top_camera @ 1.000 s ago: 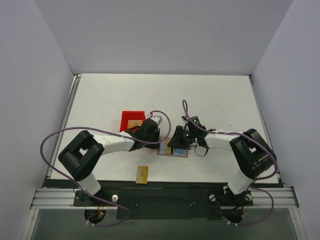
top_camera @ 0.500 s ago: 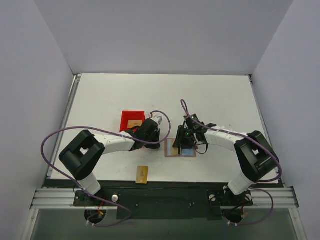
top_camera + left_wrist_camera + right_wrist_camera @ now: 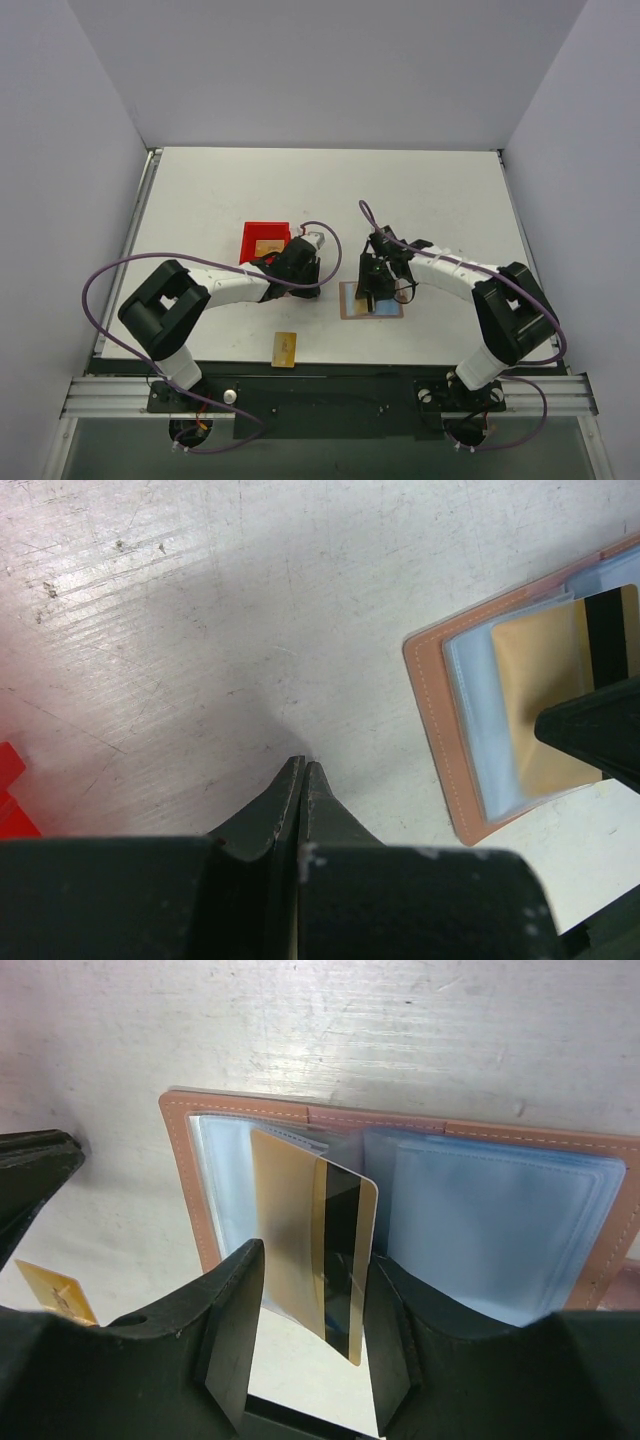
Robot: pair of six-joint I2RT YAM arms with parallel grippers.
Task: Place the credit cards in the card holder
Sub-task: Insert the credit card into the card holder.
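Note:
The card holder point(image 3: 390, 306) lies open on the table, tan rim and light blue sleeves up; it also shows in the right wrist view point(image 3: 500, 1220) and the left wrist view point(image 3: 440, 710). My right gripper point(image 3: 315, 1265) is partly open around a gold credit card point(image 3: 290, 1220) with a dark stripe, standing on edge, its far end in the holder's left sleeve. My left gripper point(image 3: 302, 767) is shut and empty, tips on the bare table just left of the holder point(image 3: 308, 287). A second credit card point(image 3: 285, 347) lies near the front edge. A third point(image 3: 268, 246) lies in the red bin.
The red plastic bin point(image 3: 252, 238) stands just behind my left gripper; its corner shows in the left wrist view point(image 3: 10, 800). The loose front card also shows in the right wrist view point(image 3: 55, 1290). The purple cables loop over both arms.
The card holder has slid to the right, and my right gripper with the card has moved right with it. My left gripper has stayed put, so the holder now lies apart from it.

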